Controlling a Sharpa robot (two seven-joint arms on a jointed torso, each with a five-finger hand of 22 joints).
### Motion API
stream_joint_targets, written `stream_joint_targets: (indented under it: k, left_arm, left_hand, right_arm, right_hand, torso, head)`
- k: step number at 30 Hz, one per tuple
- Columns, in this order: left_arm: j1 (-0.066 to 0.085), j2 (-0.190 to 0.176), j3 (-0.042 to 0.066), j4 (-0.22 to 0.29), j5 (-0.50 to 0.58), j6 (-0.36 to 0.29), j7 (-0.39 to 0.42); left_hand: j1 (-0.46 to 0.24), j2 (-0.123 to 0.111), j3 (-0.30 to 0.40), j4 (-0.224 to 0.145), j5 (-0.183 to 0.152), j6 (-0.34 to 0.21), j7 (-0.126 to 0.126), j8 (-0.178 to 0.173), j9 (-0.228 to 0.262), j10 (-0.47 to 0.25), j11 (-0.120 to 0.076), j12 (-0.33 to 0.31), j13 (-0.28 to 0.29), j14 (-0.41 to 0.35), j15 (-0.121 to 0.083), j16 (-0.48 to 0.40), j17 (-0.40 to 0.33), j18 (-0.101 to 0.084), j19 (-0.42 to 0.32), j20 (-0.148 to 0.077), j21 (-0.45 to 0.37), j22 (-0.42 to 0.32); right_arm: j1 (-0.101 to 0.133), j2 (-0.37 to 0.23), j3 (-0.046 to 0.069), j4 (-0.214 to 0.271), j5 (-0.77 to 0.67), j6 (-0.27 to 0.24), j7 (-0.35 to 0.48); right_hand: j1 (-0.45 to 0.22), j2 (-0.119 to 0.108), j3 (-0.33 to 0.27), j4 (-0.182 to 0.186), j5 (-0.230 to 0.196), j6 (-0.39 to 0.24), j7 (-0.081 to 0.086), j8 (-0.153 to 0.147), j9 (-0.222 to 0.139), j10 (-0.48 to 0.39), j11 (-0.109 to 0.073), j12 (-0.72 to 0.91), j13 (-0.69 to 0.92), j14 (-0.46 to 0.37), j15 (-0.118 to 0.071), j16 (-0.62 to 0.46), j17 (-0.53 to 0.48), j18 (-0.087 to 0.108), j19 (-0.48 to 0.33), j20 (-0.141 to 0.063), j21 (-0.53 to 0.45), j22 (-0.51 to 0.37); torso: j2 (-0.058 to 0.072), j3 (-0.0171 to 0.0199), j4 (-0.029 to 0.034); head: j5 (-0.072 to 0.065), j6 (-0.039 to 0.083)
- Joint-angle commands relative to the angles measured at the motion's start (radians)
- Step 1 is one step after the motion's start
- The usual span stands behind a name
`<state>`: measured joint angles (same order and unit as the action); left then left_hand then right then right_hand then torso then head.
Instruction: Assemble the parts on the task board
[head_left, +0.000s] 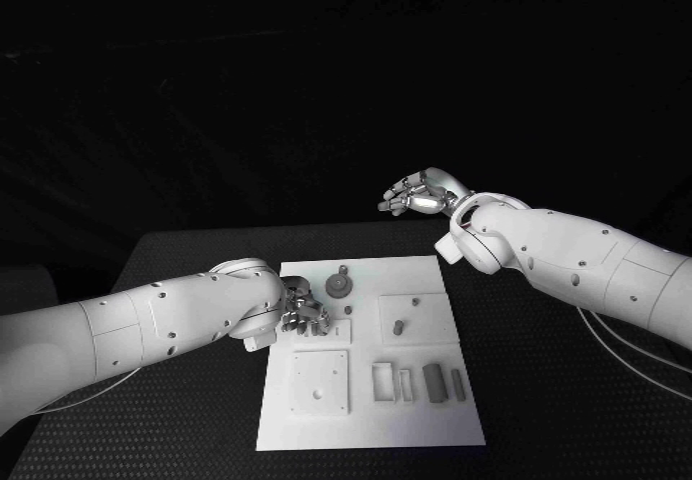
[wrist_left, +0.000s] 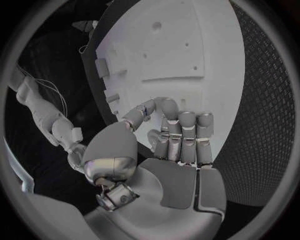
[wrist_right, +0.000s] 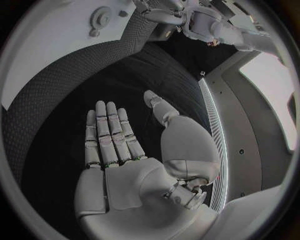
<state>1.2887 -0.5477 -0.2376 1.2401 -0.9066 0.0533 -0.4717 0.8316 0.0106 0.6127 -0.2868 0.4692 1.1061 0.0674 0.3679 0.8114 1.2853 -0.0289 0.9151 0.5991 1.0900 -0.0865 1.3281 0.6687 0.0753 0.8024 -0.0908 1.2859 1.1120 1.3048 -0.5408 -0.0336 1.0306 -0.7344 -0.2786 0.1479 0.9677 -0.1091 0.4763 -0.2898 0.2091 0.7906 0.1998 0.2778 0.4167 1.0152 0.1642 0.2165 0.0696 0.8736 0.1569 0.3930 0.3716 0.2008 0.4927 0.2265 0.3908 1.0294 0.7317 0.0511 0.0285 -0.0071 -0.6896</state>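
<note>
Parts (head_left: 433, 382) wait on the task board (head_left: 433, 420) at mid-table as your left hand (head_left: 303, 310) curls empty over its left edge, poised to pick, while your right hand (head_left: 418, 193) hangs flat-open, empty, clear beyond the far edge.

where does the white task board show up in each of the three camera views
Head view: the task board lies in the middle of the black table, reaching down toward the picture's lower edge.
Left wrist view: the task board lies beyond the left hand, whose fingers are curled.
Right wrist view: the task board lies past the right hand, which is held flat.
Shared landmark: the board's long straight edge against the black table.
</note>
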Motion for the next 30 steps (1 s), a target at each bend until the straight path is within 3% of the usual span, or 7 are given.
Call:
stream_joint_targets:
  k: [1,12,17,22,24,25,30]
  left_arm:
    - [-0.003,0.005,0.0,-0.002,-0.024,0.021,-0.008]
    - [-0.006,0.013,0.0,-0.007,-0.037,0.019,-0.003]
    - [-0.007,0.016,0.0,-0.009,-0.037,0.023,-0.003]
    - [-0.009,0.017,0.0,-0.007,-0.037,0.031,-0.004]
    - [-0.01,0.016,0.0,-0.008,-0.037,0.032,-0.005]
    - [-0.01,0.015,0.0,-0.008,-0.037,0.032,-0.005]
    - [-0.01,0.011,0.0,-0.007,-0.038,0.029,-0.007]
  left_hand:
    - [0.012,0.019,0.007,0.0,0.004,0.057,-0.052,-0.001,-0.001,0.065,-0.063,0.005,0.002,0.043,-0.1,0.004,-0.001,0.01,0.008,-0.146,0.007,0.001]
    - [0.0,0.022,0.004,0.009,-0.028,0.065,-0.053,-0.007,-0.001,0.07,-0.063,0.014,0.003,0.046,-0.102,0.015,-0.009,0.011,0.012,-0.148,0.01,0.004]
    - [-0.008,0.025,0.005,0.019,-0.067,0.072,-0.054,-0.014,-0.003,0.072,-0.064,0.017,0.001,0.046,-0.102,0.021,-0.018,0.012,0.014,-0.148,0.01,0.004]
    - [-0.016,0.017,0.004,0.04,-0.159,0.082,-0.056,-0.021,-0.002,0.074,-0.065,0.019,-0.003,0.047,-0.105,0.03,-0.032,0.013,0.017,-0.149,0.009,0.005]
    - [-0.033,-0.006,-0.004,0.073,-0.287,0.085,-0.057,-0.027,-0.001,0.075,-0.066,0.02,-0.006,0.045,-0.105,0.035,-0.04,0.014,0.016,-0.15,0.007,0.005]
    - [-0.038,-0.018,-0.005,0.085,-0.305,0.086,-0.057,-0.029,-0.001,0.074,-0.066,0.02,-0.007,0.045,-0.106,0.036,-0.043,0.015,0.016,-0.15,0.006,0.005]
    - [-0.058,-0.058,-0.012,0.117,-0.322,0.085,-0.056,-0.035,0.0,0.072,-0.066,0.02,-0.009,0.042,-0.106,0.039,-0.052,0.016,0.015,-0.151,0.004,0.005]
  right_arm:
    - [0.0,0.001,0.0,0.003,-0.007,0.017,0.004]
    - [-0.001,0.001,0.0,0.004,-0.007,0.018,0.004]
    - [-0.003,0.001,0.0,0.003,-0.007,0.02,0.004]
    - [-0.004,0.001,0.0,0.004,-0.007,0.021,0.004]
    - [-0.005,0.001,0.0,0.004,-0.007,0.021,0.004]
    - [-0.005,0.0,0.0,0.005,-0.007,0.022,0.004]
    - [-0.005,-0.001,0.0,0.005,-0.007,0.021,0.004]
  right_hand:
    - [0.007,0.005,-0.004,0.0,-0.003,-0.005,0.007,0.005,-0.002,0.007,0.002,-0.006,-0.001,-0.006,0.002,-0.006,-0.001,-0.017,-0.008,0.0,-0.006,0.001]
    - [0.008,0.005,-0.004,0.0,-0.005,-0.005,0.007,0.006,-0.002,0.008,0.002,-0.007,-0.001,-0.006,0.003,-0.007,-0.002,-0.018,-0.009,0.0,-0.007,0.002]
    - [0.008,0.005,-0.004,0.0,-0.005,-0.005,0.007,0.006,-0.002,0.008,0.002,-0.008,-0.001,-0.006,0.003,-0.007,-0.002,-0.018,-0.01,0.0,-0.008,0.003]
    - [0.008,0.005,-0.005,0.0,-0.006,-0.005,0.007,0.006,-0.003,0.009,0.002,-0.009,-0.002,-0.008,0.004,-0.008,-0.003,-0.019,-0.011,0.0,-0.009,0.003]
    - [0.008,0.005,-0.005,0.0,-0.006,-0.005,0.007,0.006,-0.003,0.009,0.002,-0.01,-0.002,-0.008,0.004,-0.009,-0.003,-0.019,-0.011,0.0,-0.009,0.004]
    - [0.008,0.005,-0.005,0.0,-0.006,-0.005,0.007,0.006,-0.003,0.009,0.002,-0.01,-0.002,-0.008,0.004,-0.009,-0.003,-0.019,-0.012,0.0,-0.01,0.004]
    - [0.008,0.005,-0.006,0.0,-0.006,-0.006,0.007,0.006,-0.003,0.009,0.002,-0.012,-0.002,-0.01,0.005,-0.01,-0.004,-0.02,-0.013,0.0,-0.011,0.005]
  torso:
    - [0.0,0.0007,-0.0004]
    - [0.0,0.0003,0.0001]
    - [0.0,0.0003,-0.0001]
    - [0.0,0.0002,0.0001]
    - [0.0,-0.0002,0.0006]
    - [0.0,-0.0004,0.0005]
    - [0.0,-0.0003,-0.0002]
  head:
    - [0.0,-0.002]
    - [-0.001,-0.002]
    - [-0.001,-0.003]
    - [0.0,-0.003]
    - [-0.002,-0.004]
    - [-0.002,-0.003]
    - [-0.002,-0.001]
